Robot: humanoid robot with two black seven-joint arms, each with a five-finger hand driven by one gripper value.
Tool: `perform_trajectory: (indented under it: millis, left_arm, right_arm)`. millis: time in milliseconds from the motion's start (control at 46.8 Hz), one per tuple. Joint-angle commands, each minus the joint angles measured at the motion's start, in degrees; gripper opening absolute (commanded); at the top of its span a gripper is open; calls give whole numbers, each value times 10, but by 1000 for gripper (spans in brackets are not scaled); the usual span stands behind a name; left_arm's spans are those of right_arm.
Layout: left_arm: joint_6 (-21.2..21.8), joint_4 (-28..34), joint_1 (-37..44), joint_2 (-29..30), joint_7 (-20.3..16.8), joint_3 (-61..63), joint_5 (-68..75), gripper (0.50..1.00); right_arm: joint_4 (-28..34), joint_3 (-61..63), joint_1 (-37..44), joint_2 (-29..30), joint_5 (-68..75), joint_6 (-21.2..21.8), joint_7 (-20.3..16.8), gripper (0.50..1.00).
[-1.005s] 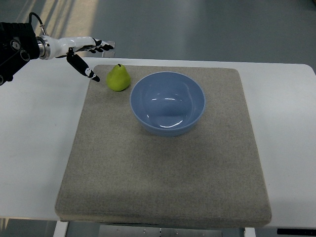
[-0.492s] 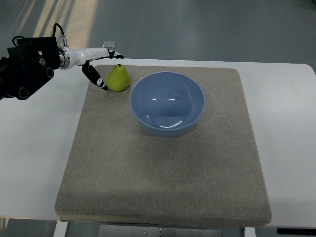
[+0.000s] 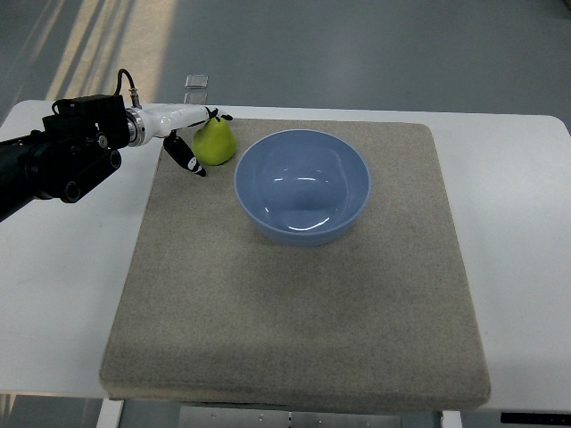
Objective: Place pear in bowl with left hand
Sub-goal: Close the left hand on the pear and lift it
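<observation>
My left hand [image 3: 189, 134] at the pear's [image 3: 214, 143] nine o'clock, fingers spread around it, not clamped, bowl [image 3: 302, 186] at its four o'clock, on mat [image 3: 294, 303]

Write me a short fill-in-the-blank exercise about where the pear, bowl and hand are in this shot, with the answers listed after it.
1. The pear sits on the grey mat, just to the picture's ____ of the blue bowl.
2. The inside of the bowl is ____.
3. The left hand is right beside the ____.
4. The fruit's colour is ____.

Missing words: left; empty; pear; green
</observation>
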Motion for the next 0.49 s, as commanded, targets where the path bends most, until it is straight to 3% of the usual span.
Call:
perform_trajectory:
  millis: [0,64,107,214,299,406,471]
  left_arm:
    - [0,0,0,-3,-1,0,0,964]
    - [0,0,0,-3,-1,0,0,919]
    - [1,-1,0,-3,-1,0,0,857]
    - [0,-4,0,-4,-1,0,1,761]
    - [1,-4,0,-4,-1,0,1,613]
    - [1,-5,-1,-3,-1,0,0,500]
    - [1,-6,-2,0,-1,-2,0,500]
  right_arm:
    - [0,0,0,0,1,0,0,926]
    - [0,0,0,0,0,0,0,926]
    - [0,0,0,0,0,0,0,926]
    - [0,0,0,0,0,0,0,926]
    - [0,0,0,0,0,0,0,926]
    - [0,0,0,0,0,0,0,926]
    - [0,0,0,0,0,0,0,926]
